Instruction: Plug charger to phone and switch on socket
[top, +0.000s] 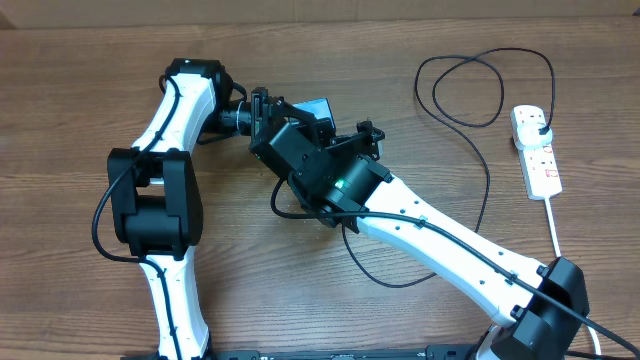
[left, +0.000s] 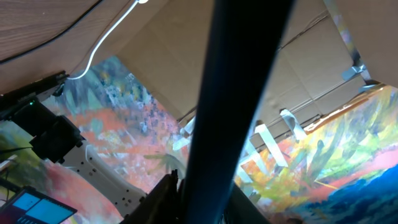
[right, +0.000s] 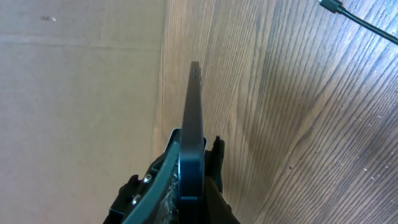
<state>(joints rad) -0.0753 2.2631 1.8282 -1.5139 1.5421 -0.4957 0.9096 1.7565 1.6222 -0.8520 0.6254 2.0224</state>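
The phone (top: 318, 106) is lifted off the table at mid-table, between both arms. In the right wrist view it stands edge-on as a thin dark-blue slab (right: 193, 118), with my right gripper (right: 196, 146) shut on its lower end. My left gripper (left: 205, 186) flanks the same phone (left: 236, 93) with both fingers still closing on its sides. From above, the left gripper (top: 275, 112) and right gripper (top: 308, 128) meet at the phone. The charger's black cable (top: 470, 90) loops at the back right, its plug in the socket (top: 537, 150). Its connector tip (right: 333, 6) lies on the wood.
The socket's thick white cord (top: 552, 225) runs toward the front right edge. Slack black cable (top: 400, 283) curves under the right arm. A cardboard wall (right: 81, 93) stands along the table's far side. Wood tabletop (top: 80, 100) lies bare to the left.
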